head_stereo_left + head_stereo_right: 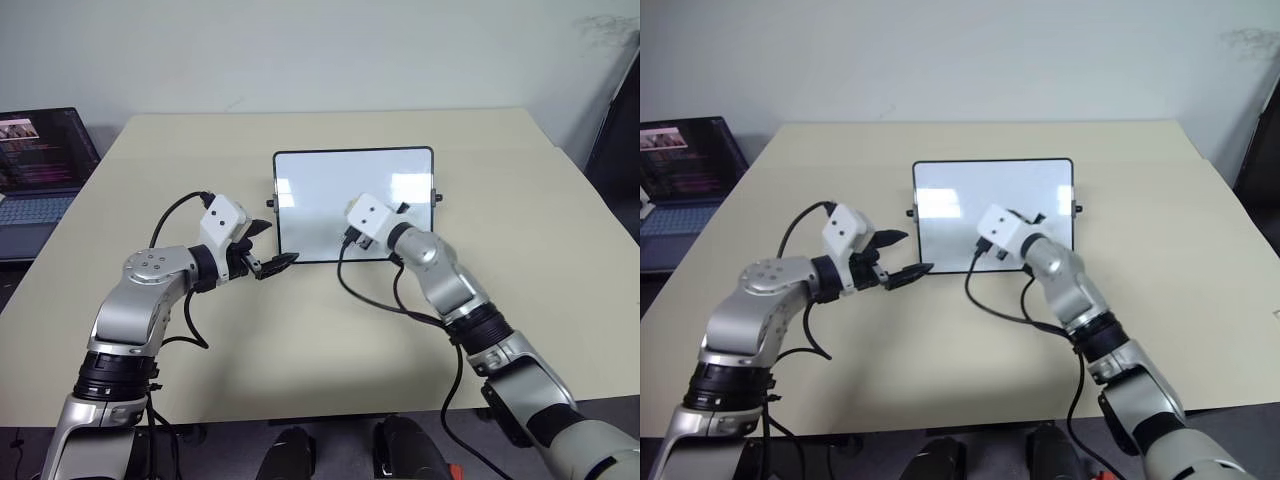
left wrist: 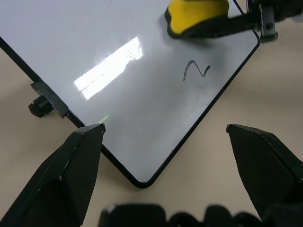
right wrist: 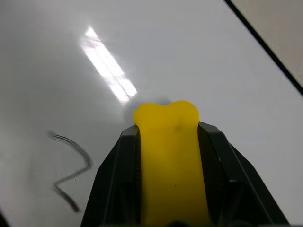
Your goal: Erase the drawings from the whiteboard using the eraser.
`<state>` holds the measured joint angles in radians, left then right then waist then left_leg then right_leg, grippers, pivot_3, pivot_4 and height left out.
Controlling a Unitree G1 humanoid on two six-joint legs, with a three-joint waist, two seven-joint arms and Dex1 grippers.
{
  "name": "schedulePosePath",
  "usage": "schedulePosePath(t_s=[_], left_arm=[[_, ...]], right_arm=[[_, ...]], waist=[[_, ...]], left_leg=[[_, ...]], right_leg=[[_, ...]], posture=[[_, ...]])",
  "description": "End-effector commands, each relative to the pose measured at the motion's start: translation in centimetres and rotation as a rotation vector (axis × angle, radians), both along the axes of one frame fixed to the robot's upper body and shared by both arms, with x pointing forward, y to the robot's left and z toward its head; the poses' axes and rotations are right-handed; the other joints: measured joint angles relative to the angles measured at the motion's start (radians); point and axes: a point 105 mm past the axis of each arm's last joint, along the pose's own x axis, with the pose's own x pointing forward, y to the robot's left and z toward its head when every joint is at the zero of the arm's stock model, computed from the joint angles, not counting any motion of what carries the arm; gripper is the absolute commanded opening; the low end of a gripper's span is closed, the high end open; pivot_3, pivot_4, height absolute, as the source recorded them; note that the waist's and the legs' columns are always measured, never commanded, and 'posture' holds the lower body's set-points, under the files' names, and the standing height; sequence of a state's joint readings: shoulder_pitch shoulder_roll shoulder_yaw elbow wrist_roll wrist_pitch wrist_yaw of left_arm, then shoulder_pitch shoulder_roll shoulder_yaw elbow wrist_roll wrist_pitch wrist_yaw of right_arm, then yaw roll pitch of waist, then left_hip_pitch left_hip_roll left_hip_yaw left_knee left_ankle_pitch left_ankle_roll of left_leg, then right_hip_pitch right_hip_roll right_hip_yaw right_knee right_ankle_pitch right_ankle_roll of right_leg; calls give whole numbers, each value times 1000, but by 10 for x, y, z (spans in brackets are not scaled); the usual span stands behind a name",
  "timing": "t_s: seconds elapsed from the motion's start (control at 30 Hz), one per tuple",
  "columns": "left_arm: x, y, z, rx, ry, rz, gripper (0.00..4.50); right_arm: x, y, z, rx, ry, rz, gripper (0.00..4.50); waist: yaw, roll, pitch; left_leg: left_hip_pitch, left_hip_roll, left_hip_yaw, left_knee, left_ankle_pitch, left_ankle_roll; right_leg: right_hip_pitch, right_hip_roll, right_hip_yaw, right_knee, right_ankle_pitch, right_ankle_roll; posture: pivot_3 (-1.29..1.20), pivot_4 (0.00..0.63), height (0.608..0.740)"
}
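Observation:
The whiteboard (image 1: pixel 320 190) lies flat on the middle of the table, glossy white with a thin black frame. One dark curl of the drawings (image 2: pixel 195 71) sits toward the near edge of the board. My right gripper (image 3: pixel 166 130) is shut on the yellow eraser (image 3: pixel 170 165), whose front end rests on the white surface just beside the curl (image 3: pixel 71 170). In the left wrist view the eraser (image 2: pixel 196 16) shows between the right gripper's black fingers. My left gripper (image 1: pixel 278 243) hovers open at the board's near left corner, with nothing between its fingers.
The beige table (image 1: pixel 300 340) extends around the board on all sides. An open laptop (image 1: pixel 40 170) stands off the table's far left. A dark object (image 1: pixel 620 130) stands beyond the table's right edge.

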<state>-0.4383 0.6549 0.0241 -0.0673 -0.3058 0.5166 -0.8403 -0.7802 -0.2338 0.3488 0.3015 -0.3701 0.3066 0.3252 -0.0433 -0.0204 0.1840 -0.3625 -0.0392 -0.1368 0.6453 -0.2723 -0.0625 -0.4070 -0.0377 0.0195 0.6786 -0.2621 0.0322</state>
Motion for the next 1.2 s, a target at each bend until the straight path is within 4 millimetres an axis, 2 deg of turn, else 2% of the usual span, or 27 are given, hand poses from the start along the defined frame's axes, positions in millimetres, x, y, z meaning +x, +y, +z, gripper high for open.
schedulePosePath(t_s=[0.03, 0.17, 0.27, 0.37, 0.5, 0.6, 0.73, 0.83, 0.9, 1.03, 1.2], left_arm=[[1, -5, 9, 2, -44, -19, 4500], [1, -5, 9, 2, -43, -23, 4500], [1, -5, 9, 0, -43, -22, 4500], [1, -4, 9, -10, -45, -8, 4500], [5, 6, 7, -37, -56, 71, 4500], [6, 14, 2, -44, -61, 129, 4500], [4, 24, -10, -50, -45, 188, 4500], [2, 27, -13, -61, -49, 215, 4500], [0, 27, -15, -70, -47, 226, 4500], [-5, 27, -20, -76, -37, 238, 4500], [-9, 25, -23, -81, -32, 242, 4500]], right_arm=[[3, -7, -7, 4, 27, -39, 1285], [-14, 25, -18, 0, 73, 75, 1284], [-17, 33, -16, 26, 70, 95, 1284], [-11, 24, -1, 73, 30, 57, 1284], [-8, -7, 31, 243, 18, 7, 1284], [-14, -29, 40, 288, 30, -7, 1283], [-38, -52, 28, 267, 68, 25, 1283], [-63, -56, 23, 177, -12, 120, 1282], [-75, -65, 8, 125, -6, 127, 1282], [-91, -76, -12, 68, 13, 127, 1282], [-102, -79, -29, 44, 26, 135, 1282]], waist=[[-1, 0, 0], [-6, 0, 0], [-15, 0, 0], [-14, 0, 0], [-8, 0, 0], [-4, 0, 0], [-1, 0, 0], [1, 0, 0], [3, 0, 0], [3, 0, 0], [6, 0, 1]], left_leg=[[0, 0, 0, 0, 0, 0], [0, 0, 0, 0, 0, 0], [0, 0, 1, 0, 0, 0], [0, 1, 0, 0, 0, 0], [-1, 0, 0, 0, 0, 0], [-2, 0, -1, -1, 0, 0], [-3, 1, -1, -4, -1, 0], [-4, 1, 1, -4, -2, 0], [-4, 1, 1, -4, -2, 1], [-3, 1, 1, -3, -2, 1], [-2, 1, 1, -1, -2, 0]], right_leg=[[0, 0, 0, 0, 0, 0], [0, 0, 0, 0, 0, 0], [0, 0, 1, 0, 0, 0], [-1, 0, 1, 0, 0, 0], [-1, 0, 0, 0, 0, 0], [-2, -1, 0, -1, 0, 0], [-2, -1, -1, -5, 0, 0], [-3, -2, 0, -6, 0, 0], [-3, -2, 1, -6, -1, 1], [-1, -2, 1, -6, -1, 1], [0, -2, 1, -5, -1, 1]], posture=[[0, 150, 740], [0, 150, 740], [0, 150, 740], [0, 150, 740], [0, 150, 740], [0, 150, 740], [0, 150, 740], [0, 150, 740], [0, 150, 740], [0, 150, 740], [0, 150, 740]])
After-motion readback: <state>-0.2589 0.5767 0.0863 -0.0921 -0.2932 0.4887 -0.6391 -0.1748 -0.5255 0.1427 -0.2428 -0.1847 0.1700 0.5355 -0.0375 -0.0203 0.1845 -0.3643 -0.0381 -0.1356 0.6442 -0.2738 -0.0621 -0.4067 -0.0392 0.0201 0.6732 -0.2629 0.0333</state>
